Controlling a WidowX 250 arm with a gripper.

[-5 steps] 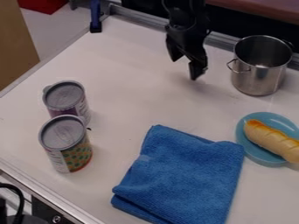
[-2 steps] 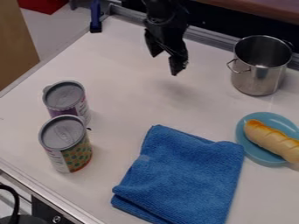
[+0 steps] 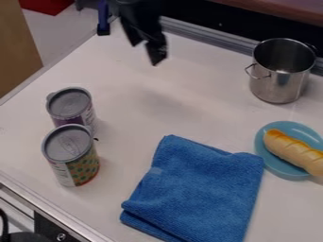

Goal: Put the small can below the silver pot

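Presently, my list: pincer (image 3: 144, 52), open, holding nothing, over the worktop (image 3: 208, 113); small can (image 3: 70, 105), presumably the purple one, upright just beside the patterned can (image 3: 71, 158), well apart from the pot (image 3: 278, 84). Done: none. Outstanding, I judge: grasp, carry, set-down.

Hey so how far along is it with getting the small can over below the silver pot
No part looks done: the rear can and front can stand at the left, away from the silver pot. Nothing is in hand: the gripper hangs over the table, jaws apart. Left: grasping the small can, carrying it over and setting it below the pot.
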